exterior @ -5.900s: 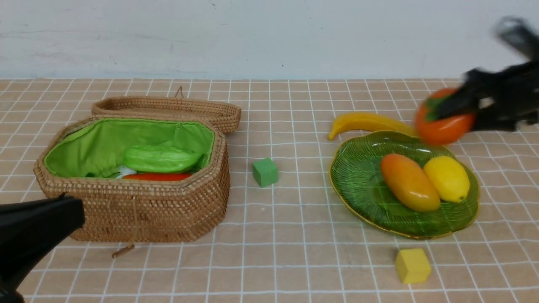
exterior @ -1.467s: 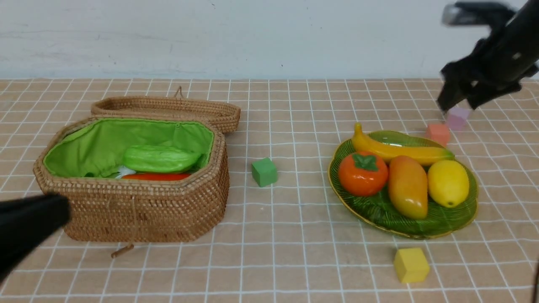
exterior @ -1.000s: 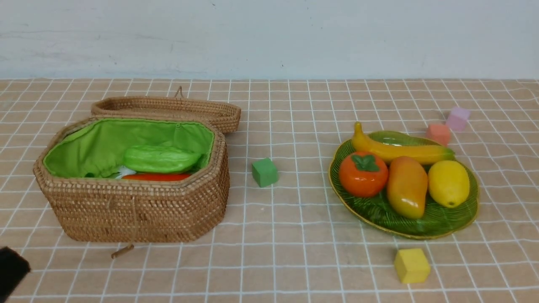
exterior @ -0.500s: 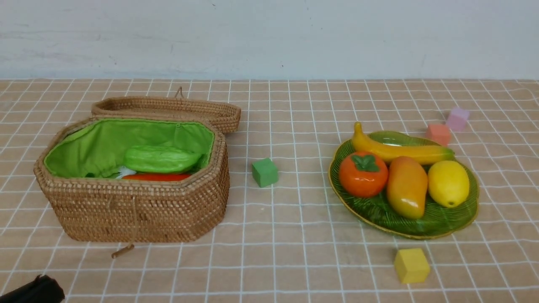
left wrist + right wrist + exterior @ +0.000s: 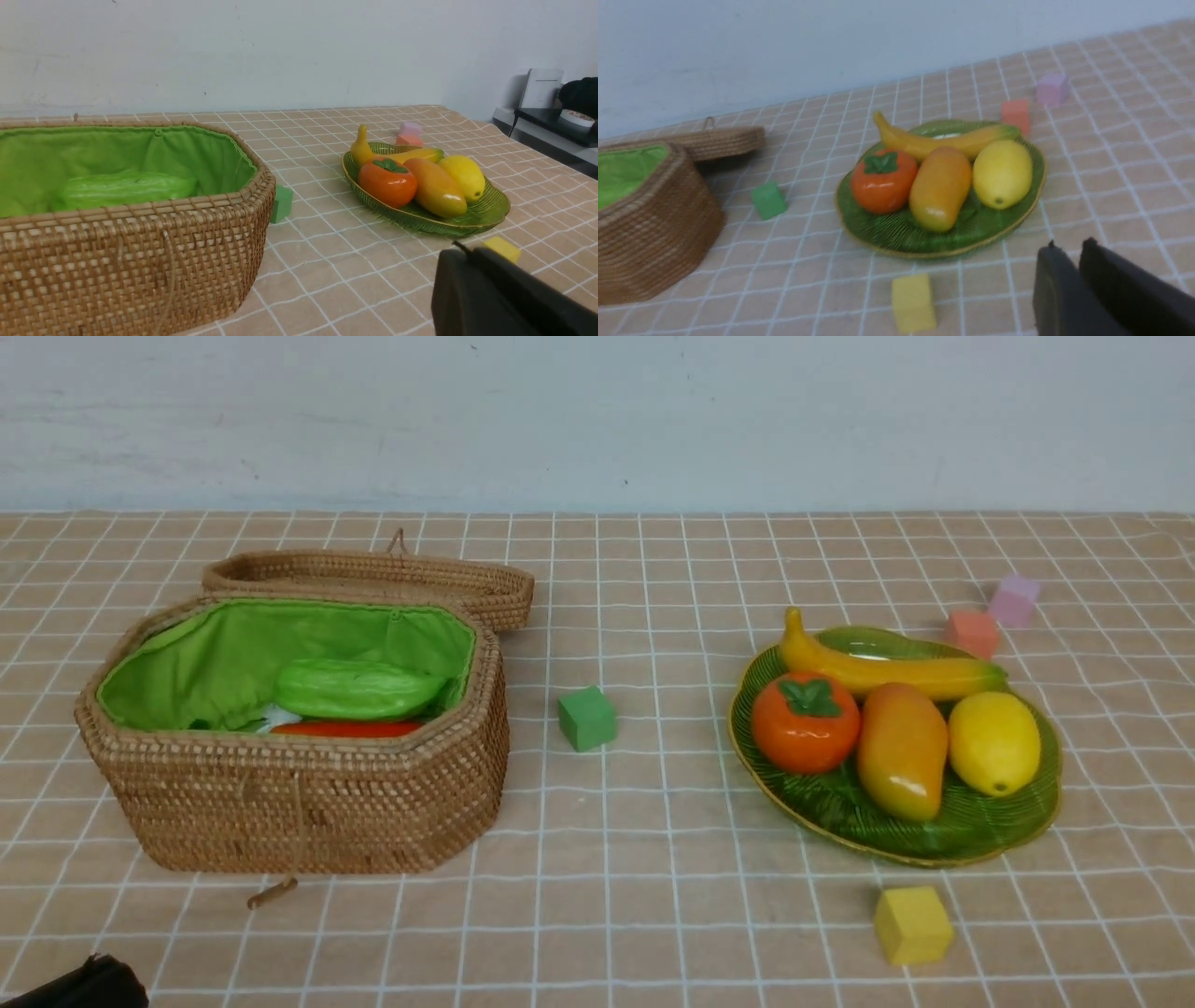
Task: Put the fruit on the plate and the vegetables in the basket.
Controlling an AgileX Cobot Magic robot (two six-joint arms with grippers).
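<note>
Left pincer (image 5: 460,261) shut, empty; right pincer (image 5: 1064,261) nearly shut, empty.

Front: banana (image 5: 878,665), persimmon (image 5: 805,722), mango (image 5: 902,749), lemon (image 5: 993,743) on plate (image 5: 971,835); gourd (image 5: 355,688), carrot (image 5: 345,729) in basket (image 5: 308,803); eggplant unseen.

Left wrist: gourd lying low in lining.

Right wrist: plate full. Probably finished; best parked clear of the table (image 5: 653,859).

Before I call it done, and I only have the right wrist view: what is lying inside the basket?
Observer: The front view shows a light-green gourd lying on the green lining of the basket.
Operator: Anything under it?
Observer: An orange strip, likely the carrot, shows just below the gourd. No eggplant is visible in any view.
Operator: And the left gripper?
Observer: The left gripper shows in its own wrist view, jaws shut, holding nothing.
</note>
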